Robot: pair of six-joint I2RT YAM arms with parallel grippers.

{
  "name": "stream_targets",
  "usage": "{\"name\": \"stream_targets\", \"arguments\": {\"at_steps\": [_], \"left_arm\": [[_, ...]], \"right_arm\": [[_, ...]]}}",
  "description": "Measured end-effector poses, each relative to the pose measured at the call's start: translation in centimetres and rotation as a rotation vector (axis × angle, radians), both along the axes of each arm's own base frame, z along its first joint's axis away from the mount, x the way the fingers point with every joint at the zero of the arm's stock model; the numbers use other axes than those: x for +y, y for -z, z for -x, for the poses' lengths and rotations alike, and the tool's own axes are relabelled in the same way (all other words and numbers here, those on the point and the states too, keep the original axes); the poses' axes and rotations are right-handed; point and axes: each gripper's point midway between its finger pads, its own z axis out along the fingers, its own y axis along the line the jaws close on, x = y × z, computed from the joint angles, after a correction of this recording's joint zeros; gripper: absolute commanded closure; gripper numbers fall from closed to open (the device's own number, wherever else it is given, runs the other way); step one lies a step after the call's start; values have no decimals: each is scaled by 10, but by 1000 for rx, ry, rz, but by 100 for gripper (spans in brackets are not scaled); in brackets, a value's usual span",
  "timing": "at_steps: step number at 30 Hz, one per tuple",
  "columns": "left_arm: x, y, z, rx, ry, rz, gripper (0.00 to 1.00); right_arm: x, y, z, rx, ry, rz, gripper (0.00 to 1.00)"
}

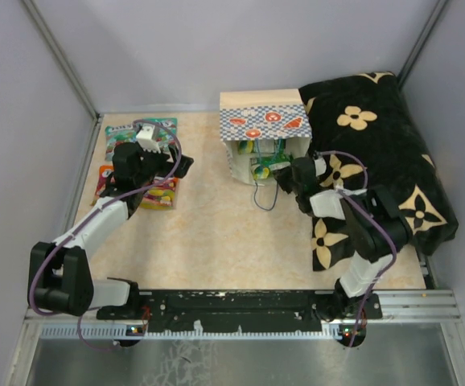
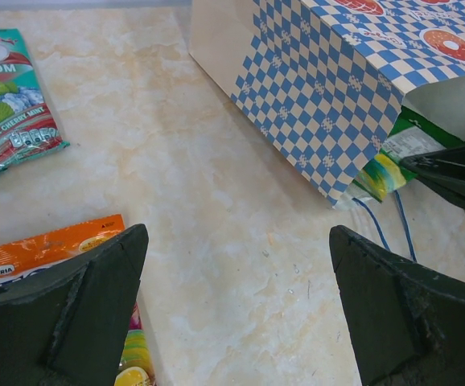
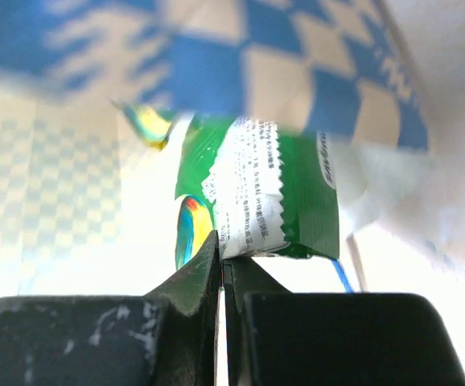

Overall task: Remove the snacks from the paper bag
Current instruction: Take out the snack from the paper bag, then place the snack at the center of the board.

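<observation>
1. The green glossy snack packet (image 3: 305, 193) lies in the mouth of the tan paper bag with the blue-white checkered band (image 1: 265, 121). Its long axis runs across the opening, and its near edge faces the right gripper (image 3: 222, 257).
2. That gripper's jaws are pinched together on the packet's edge.
3. A yellow-blue packet (image 3: 188, 229) sits beside it inside the bag.
4. The bag lies on its side at the far middle of the beige marbled table (image 1: 216, 233), mouth toward the arms, with its thin blue cord handles (image 1: 265, 197) trailing out.
5. A black flower-patterned cloth (image 1: 377, 161) crowds the bag's right side.
6. Well apart on the left lie a teal packet (image 1: 148, 127) and an orange packet (image 2: 47, 249). Over them is the left gripper (image 2: 236, 241), jaws wide apart and empty.
</observation>
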Motion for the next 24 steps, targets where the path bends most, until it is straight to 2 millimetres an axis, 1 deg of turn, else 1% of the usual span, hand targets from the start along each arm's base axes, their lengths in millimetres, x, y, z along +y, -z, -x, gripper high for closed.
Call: {"name": "stream_targets", "arguments": {"at_steps": [5,8,10,12,14,17,20,24], "left_arm": [[2,3,0,4,-8,-15,0],[6,5,0,9,-25,-33,0],[8,4,1,8,-30,-41,0],[9,0,4,3,-33,-42,0],[10,-5,7,-4,-34,-42,0],[12,-13,11,-19,-39,-40,0],[14,-17,14,-22,-45,-48,0],[18,-24,14,-24,-60,-70,0]], "right_arm": [[4,-35,36,-29,-125,90,100],[6,-51,62,-31,-214,185,100],[4,-53,78,-18,-268,253,100],[0,-48,95,22,-331,340,100],[-4,-44,107,63,-383,418,100],[-4,-46,123,110,-466,533,100],[2,-58,137,120,-544,666,100],[26,-95,153,61,-648,852,100]]}}
